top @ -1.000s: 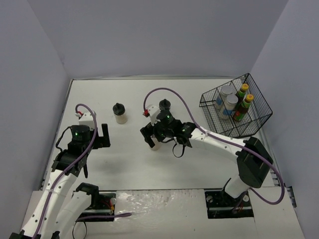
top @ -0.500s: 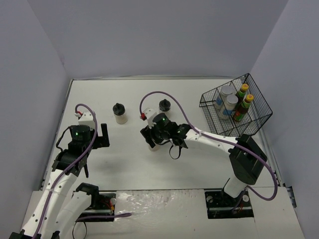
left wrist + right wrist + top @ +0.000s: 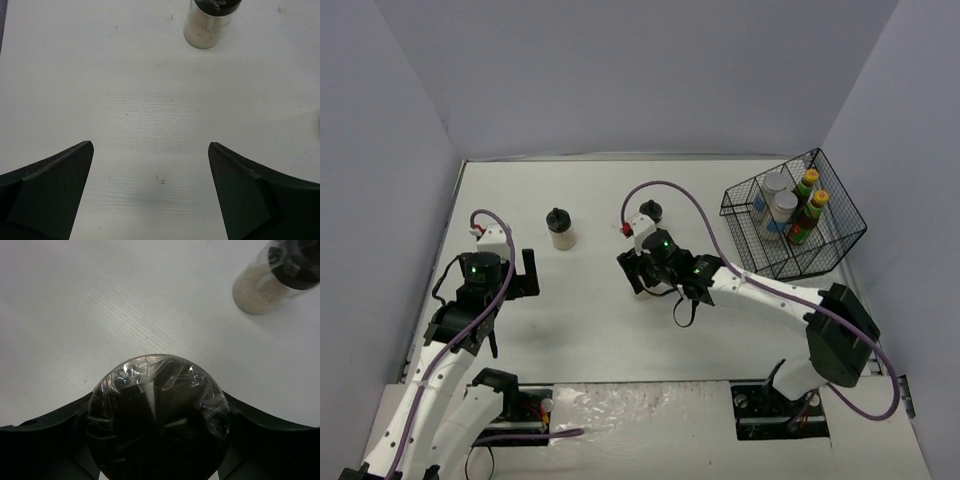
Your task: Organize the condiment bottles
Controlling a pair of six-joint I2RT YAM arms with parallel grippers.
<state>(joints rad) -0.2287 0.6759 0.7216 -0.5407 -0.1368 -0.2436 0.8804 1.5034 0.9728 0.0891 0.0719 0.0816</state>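
Observation:
My right gripper [image 3: 159,412] is shut on a shaker whose shiny round lid [image 3: 159,420] is wrapped in clear film; the jaws press both its sides. In the top view this gripper [image 3: 655,277] hangs over mid-table and hides most of the shaker. One black-lidded beige jar [image 3: 650,213] stands just behind it and shows in the right wrist view as well [image 3: 277,275]. A second black-lidded jar [image 3: 560,228] stands further left, ahead of my open, empty left gripper [image 3: 525,272] [image 3: 150,195]; that jar [image 3: 207,22] is at the top of the left wrist view.
A black wire basket [image 3: 840,245] sits at the back right, tilted, holding two silver-lidded shakers [image 3: 778,200] and two dark sauce bottles with yellow caps [image 3: 810,212]. Grey walls enclose the white table on three sides.
The right gripper closed on the shaker and carried it a little to the right and back. The left arm stayed still.

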